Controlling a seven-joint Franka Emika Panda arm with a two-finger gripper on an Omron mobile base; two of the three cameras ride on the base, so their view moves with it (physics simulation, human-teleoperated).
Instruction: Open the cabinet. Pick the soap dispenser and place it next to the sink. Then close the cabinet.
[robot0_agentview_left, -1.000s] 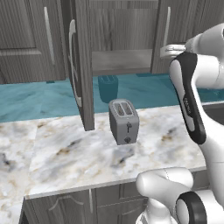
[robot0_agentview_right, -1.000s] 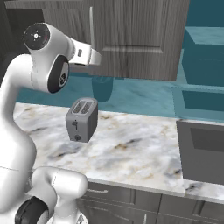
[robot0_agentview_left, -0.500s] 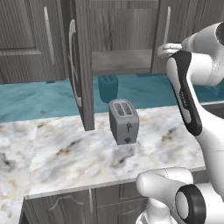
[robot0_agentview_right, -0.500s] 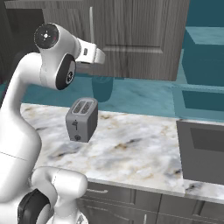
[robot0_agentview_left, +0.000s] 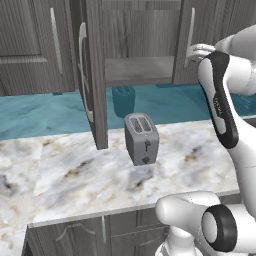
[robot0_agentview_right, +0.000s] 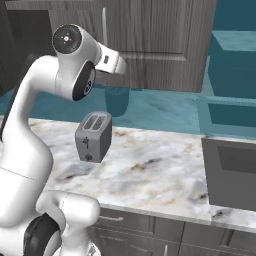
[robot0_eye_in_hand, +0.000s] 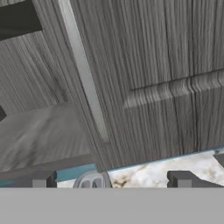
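Note:
The cabinet (robot0_agentview_left: 140, 45) has its left door (robot0_agentview_left: 94, 75) swung out edge-on, and its right door (robot0_agentview_left: 207, 35) is closed. The inside shelf (robot0_agentview_left: 140, 70) looks bare. My gripper (robot0_agentview_left: 192, 50) hangs open just in front of the right door's silver bar handle (robot0_agentview_left: 190, 30). In the hand view that handle (robot0_eye_in_hand: 83, 74) runs up the door's left edge, with the open gripper (robot0_eye_in_hand: 113, 179) below it and nothing between the fingertips (robot0_eye_in_hand: 181, 178). The sink (robot0_agentview_right: 235, 170) lies at the right end of the marble worktop. The soap dispenser is out of view.
A grey two-slot toaster (robot0_agentview_left: 142, 137) stands on the marble counter (robot0_agentview_left: 75, 185) below the cabinet, also seen as the toaster (robot0_agentview_right: 93, 136). The open left door juts out over the counter. A teal backsplash (robot0_agentview_left: 45, 112) runs behind. More closed wall doors (robot0_agentview_left: 30, 45) hang at the left.
The arm's upper joints have shifted a little up and to the right, carrying the hand slightly closer to the right door's handle. The gripper stays open; doors and toaster are unmoved.

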